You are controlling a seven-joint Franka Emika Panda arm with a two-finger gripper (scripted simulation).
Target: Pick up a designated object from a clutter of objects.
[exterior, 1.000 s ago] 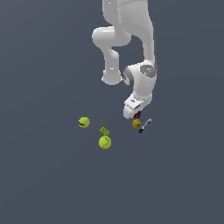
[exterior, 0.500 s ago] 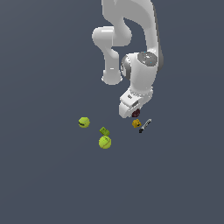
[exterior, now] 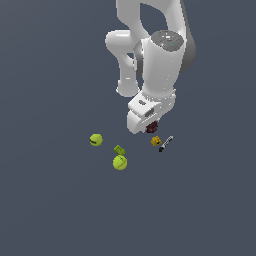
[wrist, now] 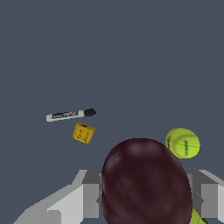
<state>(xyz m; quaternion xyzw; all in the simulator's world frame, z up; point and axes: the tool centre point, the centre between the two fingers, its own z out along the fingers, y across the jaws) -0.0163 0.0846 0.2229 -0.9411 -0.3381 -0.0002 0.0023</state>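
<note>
Maroon plum [wrist: 146, 181], two yellow-green balls [exterior: 96, 140] [exterior: 120, 162].

A bare simulated test scene: featureless grey-blue floor [exterior: 50, 210] (flat, rendered shading), no room furnishings.

Plum [wrist: 146, 181] dark maroon; marker [wrist: 70, 115] black-white; die [wrist: 83, 132] yellow (dotted).

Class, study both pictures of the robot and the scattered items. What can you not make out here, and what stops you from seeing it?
- Exterior view: the upper part of the maroon plum is hidden by the gripper.
- Wrist view: the plum is cut off by the picture's edge and covers the view between the fingers.
- Wrist view: the print on the marker is too small to read.
- Wrist view: one yellow-green ball shows only in part; the green block cannot be made out.
</note>
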